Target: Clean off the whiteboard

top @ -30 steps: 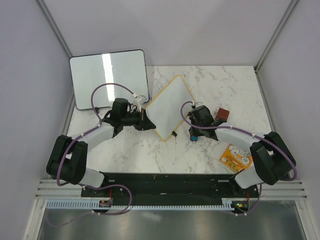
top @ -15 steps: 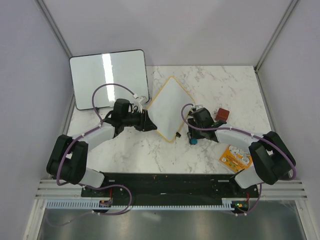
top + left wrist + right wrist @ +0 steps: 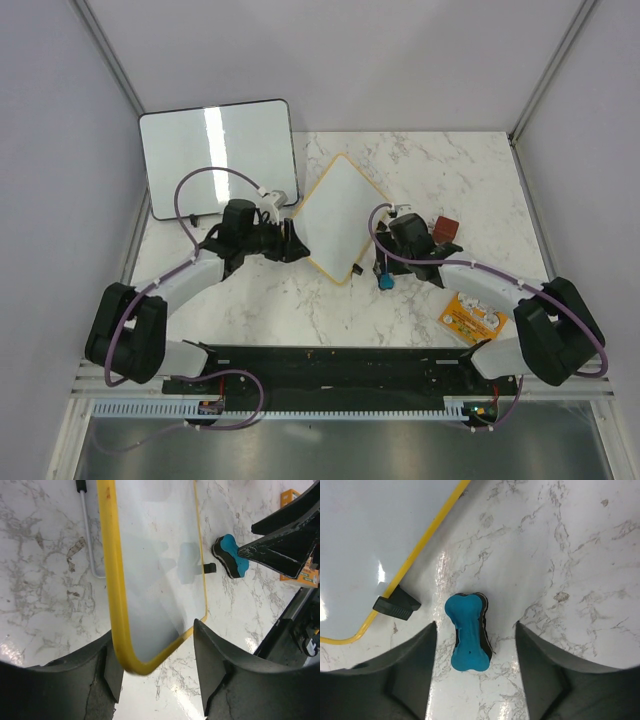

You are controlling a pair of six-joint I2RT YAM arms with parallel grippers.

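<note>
The whiteboard (image 3: 335,215), small with a yellow frame, lies cornerwise on the marble table, and its face looks blank. My left gripper (image 3: 293,243) is open. The board's near-left corner (image 3: 131,666) sits between its fingers, close to the left finger (image 3: 75,680). A blue bone-shaped eraser (image 3: 385,282) lies on the table beside the board's lower corner. My right gripper (image 3: 384,268) stands open over it. In the right wrist view the eraser (image 3: 469,632) rests loose between the fingers (image 3: 400,675), touching neither. A black foot (image 3: 396,604) sticks out from the board's edge.
A larger blank board with a black edge (image 3: 218,155) lies at the back left. A thin bent grey rod (image 3: 87,535) lies left of the whiteboard. A red-brown block (image 3: 446,227) and an orange packet (image 3: 470,317) sit on the right.
Both grippers have opened. The left let go of the whiteboard's corner, and the board settled and shifted slightly. The right opened over the eraser, which lies on the table.
</note>
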